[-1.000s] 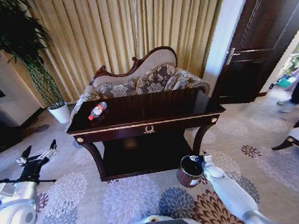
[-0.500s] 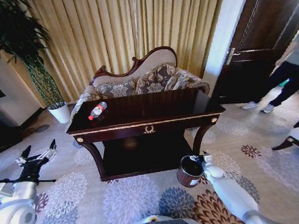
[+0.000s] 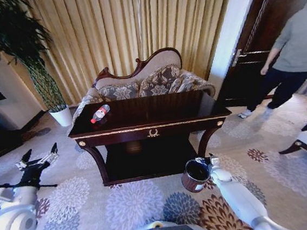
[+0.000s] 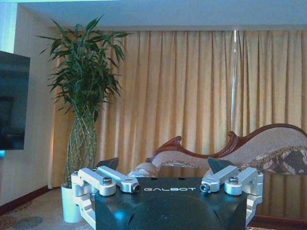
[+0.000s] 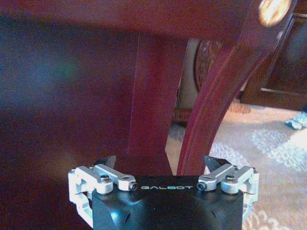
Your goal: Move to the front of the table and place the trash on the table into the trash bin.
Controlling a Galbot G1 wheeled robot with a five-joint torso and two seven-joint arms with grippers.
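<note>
Nothing among the task's things has shifted since a second ago: the clear plastic bottle (image 3: 100, 113) with its red label still lies near the left end of the dark wooden table (image 3: 160, 129). Low at the left, the left gripper (image 3: 37, 156) hovers with fingers spread and empty. The right gripper (image 3: 206, 160), also spread and empty, is rising just beside the trash bin (image 3: 194, 176) on the floral carpet (image 3: 135, 204) by the table's right front leg.

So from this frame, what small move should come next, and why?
Probably lift the right pincer a little higher. The bottle lies on its side at the left end of the table, ungrasped, and the left pincer is open, low over the carpet left of the table. The right pincer, also open, is already rising by the trash bin.
</note>
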